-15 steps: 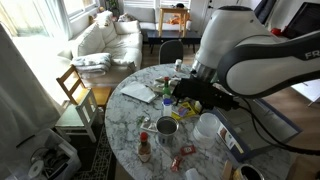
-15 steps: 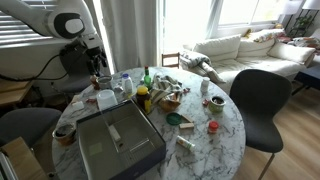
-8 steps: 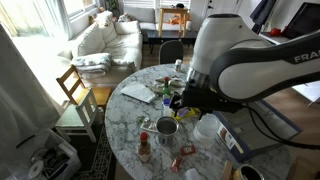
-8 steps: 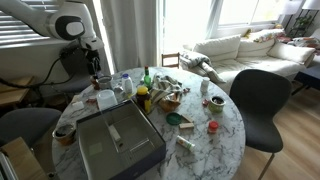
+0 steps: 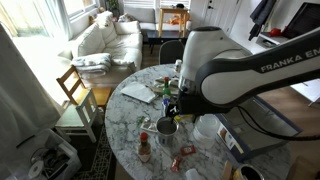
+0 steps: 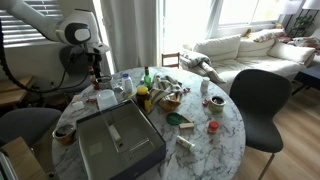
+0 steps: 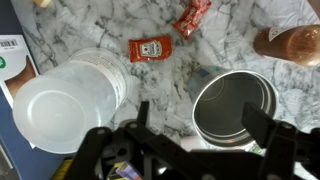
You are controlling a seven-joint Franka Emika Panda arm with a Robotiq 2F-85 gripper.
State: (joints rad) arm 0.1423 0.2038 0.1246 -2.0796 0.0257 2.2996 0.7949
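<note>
Underneath, ketchup packet (image 7: 150, 48) lies near white tub (image 7: 70, 100), steel cup (image 7: 235, 108).

1. An exterior view stood high beside the table (image 5: 125, 118) and faced the sofa (image 5: 100, 40), with the arm (image 5: 225, 75) close.
2. An exterior view looked across the same table (image 6: 228, 112) from behind a grey box (image 6: 115, 145), the sofa beyond.
3. The wrist view looked straight down, close above the metal cup (image 7: 235, 105).

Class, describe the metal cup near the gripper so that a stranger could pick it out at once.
Find the round marble table; the open gripper hangs over one side. Just below stands the metal cup, beside a white plastic cup. It alone is shiny steel, its round mouth facing up.
</note>
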